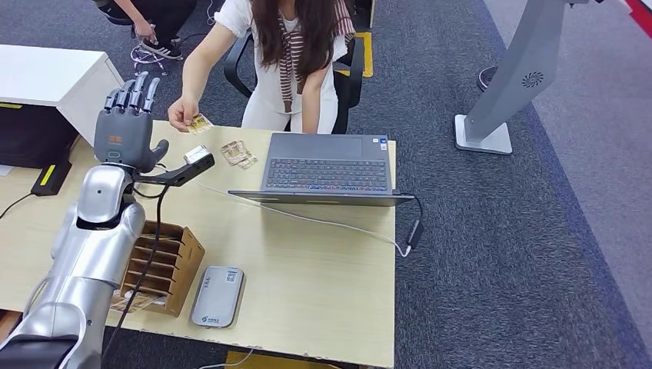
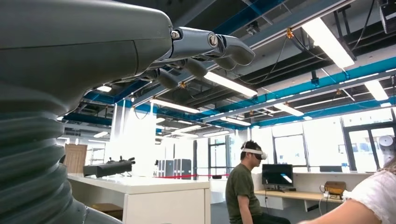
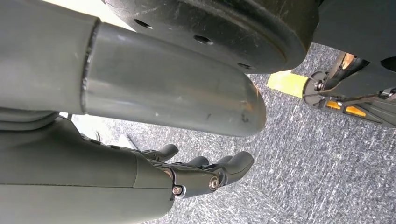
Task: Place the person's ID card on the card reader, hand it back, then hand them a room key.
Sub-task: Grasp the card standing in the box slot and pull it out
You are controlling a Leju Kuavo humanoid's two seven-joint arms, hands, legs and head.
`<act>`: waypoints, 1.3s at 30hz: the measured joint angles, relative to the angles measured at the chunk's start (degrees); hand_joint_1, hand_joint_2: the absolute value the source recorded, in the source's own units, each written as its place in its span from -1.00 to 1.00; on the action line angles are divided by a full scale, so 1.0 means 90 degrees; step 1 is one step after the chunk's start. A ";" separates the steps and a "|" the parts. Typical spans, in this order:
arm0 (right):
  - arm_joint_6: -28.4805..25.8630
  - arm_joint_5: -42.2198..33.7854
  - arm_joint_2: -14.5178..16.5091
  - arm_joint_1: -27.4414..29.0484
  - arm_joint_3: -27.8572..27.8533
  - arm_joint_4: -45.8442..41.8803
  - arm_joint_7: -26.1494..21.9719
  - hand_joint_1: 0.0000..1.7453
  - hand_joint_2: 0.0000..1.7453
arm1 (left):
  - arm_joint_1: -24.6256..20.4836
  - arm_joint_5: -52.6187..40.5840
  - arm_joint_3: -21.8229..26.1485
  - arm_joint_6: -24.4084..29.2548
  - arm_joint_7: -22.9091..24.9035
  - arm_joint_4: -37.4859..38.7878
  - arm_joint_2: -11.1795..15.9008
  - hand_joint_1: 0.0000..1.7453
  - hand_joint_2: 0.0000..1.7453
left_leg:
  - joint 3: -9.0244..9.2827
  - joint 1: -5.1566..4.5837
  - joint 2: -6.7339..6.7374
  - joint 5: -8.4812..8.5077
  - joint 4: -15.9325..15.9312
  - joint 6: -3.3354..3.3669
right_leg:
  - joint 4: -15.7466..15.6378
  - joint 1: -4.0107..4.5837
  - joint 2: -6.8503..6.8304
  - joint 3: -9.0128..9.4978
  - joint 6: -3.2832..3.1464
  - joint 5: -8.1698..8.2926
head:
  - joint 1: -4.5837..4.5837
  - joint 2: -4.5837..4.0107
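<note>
Reaching over the counter [image 1: 323,261], the left hand [image 1: 127,123] is raised with fingers straight and apart, holding nothing. A person's hand [image 1: 182,115] holds the ID card [image 1: 201,123] just to the right of it. The card reader [image 1: 217,296] lies near the counter's front edge. The right hand [image 3: 196,175] hangs over the carpet, fingers loosely extended, empty.

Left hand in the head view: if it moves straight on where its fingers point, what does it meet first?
Nothing close, only open air; the card the person's hand holds out is off to the right of the left hand; depth is unclear.
</note>
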 joint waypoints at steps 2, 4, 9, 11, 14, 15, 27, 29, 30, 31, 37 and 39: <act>-0.0016 -0.0046 0.0000 0.0000 0.0000 0.0000 -0.0001 -1.00 -1.00 | 0.0114 0.0048 0.0011 0.0035 -0.0050 -0.0042 0.0000 -1.00 1.00 | 0.0000 0.0000 0.0001 0.0000 0.0000 0.0000 | 0.0000 0.0000 0.0001 0.0000 0.0000 0.0000 | -0.0001 0.0000; -0.0049 -0.0110 0.0000 0.0003 -0.0001 0.0000 0.0010 -1.00 -1.00 | 0.0371 0.0153 0.0033 0.0113 -0.0171 -0.0244 -0.0002 -1.00 1.00 | 0.0000 0.0000 0.0003 0.0000 0.0000 0.0000 | 0.0000 0.0000 0.0003 0.0000 0.0000 0.0000 | -0.0001 0.0000; -0.0180 -0.0291 0.0000 0.0022 -0.0036 0.0002 0.0045 -1.00 -1.00 | 0.1564 0.0585 0.0104 0.0330 -0.0541 -0.1533 -0.0027 -1.00 1.00 | -0.0002 -0.0001 0.0007 -0.0008 0.0000 0.0002 | -0.0001 0.0000 0.0007 -0.0003 0.0002 -0.0005 | -0.0001 0.0000; -0.0237 -0.0368 0.0000 0.0039 -0.0072 0.0002 0.0042 -1.00 -1.00 | 0.2136 0.0761 0.0154 0.0432 -0.0704 -0.2158 -0.0034 -1.00 1.00 | -0.0004 -0.0001 0.0008 -0.0013 -0.0001 0.0003 | -0.0002 -0.0001 0.0007 -0.0004 0.0004 -0.0009 | -0.0001 0.0000; -0.0345 -0.0494 0.0001 0.0071 -0.0152 0.0004 -0.0012 -1.00 -1.00 | 0.3110 0.1014 0.0223 0.0706 -0.1041 -0.3150 -0.0039 -1.00 1.00 | -0.0004 -0.0001 0.0010 -0.0022 -0.0002 -0.0001 | -0.0003 -0.0001 0.0008 -0.0004 0.0006 -0.0018 | -0.0001 0.0000; -0.0385 -0.0526 0.0002 0.0083 -0.0184 0.0006 -0.0040 -1.00 -1.00 | 0.3462 0.1068 0.0250 0.0817 -0.1167 -0.3486 -0.0044 -1.00 1.00 | -0.0003 -0.0001 0.0011 -0.0024 -0.0002 -0.0003 | -0.0003 -0.0001 0.0008 -0.0004 0.0006 -0.0021 | -0.0002 0.0000; -0.0548 -0.0827 0.0013 0.0116 -0.0490 0.0019 -0.0211 -1.00 -1.00 | 0.6257 0.0750 0.0306 0.1034 -0.1563 -0.5440 0.0033 -1.00 1.00 | -0.0003 0.0000 0.0008 -0.0030 -0.0003 0.0000 | -0.0005 0.0000 -0.0002 -0.0004 0.0005 -0.0031 | -0.0001 0.0000; -0.0554 -0.0882 0.0020 0.0117 -0.0534 0.0019 -0.0207 -1.00 -1.00 | 0.6540 0.0609 0.0303 0.0636 -0.1353 -0.5561 0.0154 -1.00 1.00 | -0.0001 0.0001 0.0008 -0.0030 -0.0003 0.0000 | -0.0005 0.0000 -0.0002 -0.0002 0.0005 -0.0031 | 0.0000 0.0000; -0.0557 -0.0913 0.0025 0.0117 -0.0558 0.0019 -0.0200 -1.00 -1.00 | 0.6693 0.0535 0.0298 0.0303 -0.1154 -0.5614 0.0279 -1.00 1.00 | -0.0001 0.0002 0.0008 -0.0030 -0.0004 0.0000 | -0.0004 0.0001 -0.0001 -0.0001 0.0005 -0.0031 | 0.0001 0.0000; -0.0560 -0.0934 0.0030 0.0116 -0.0579 0.0019 -0.0192 -1.00 -1.00 | 0.6849 0.0486 0.0291 -0.0066 -0.0922 -0.5657 0.0451 -1.00 1.00 | 0.0001 0.0004 0.0009 -0.0030 -0.0005 -0.0001 | -0.0004 0.0003 0.0001 -0.0001 0.0005 -0.0031 | 0.0000 0.0000; -0.0562 -0.0981 0.0043 0.0115 -0.0653 0.0022 -0.0114 -1.00 -1.00 | 0.7637 0.0723 0.0253 -0.0891 -0.0108 -0.5773 0.1524 -1.00 1.00 | 0.0000 0.0008 -0.0002 -0.0027 -0.0005 -0.0005 | -0.0002 0.0006 -0.0010 0.0001 0.0002 -0.0033 | -0.0001 0.0000; -0.0560 -0.0982 0.0050 0.0112 -0.0667 0.0022 -0.0112 -1.00 -1.00 | 0.7726 0.0790 0.0250 -0.0886 -0.0035 -0.5774 0.1688 -1.00 1.00 | 0.0000 0.0007 -0.0003 -0.0027 -0.0005 -0.0005 | -0.0003 0.0006 -0.0010 0.0004 0.0001 -0.0033 | -0.0001 0.0000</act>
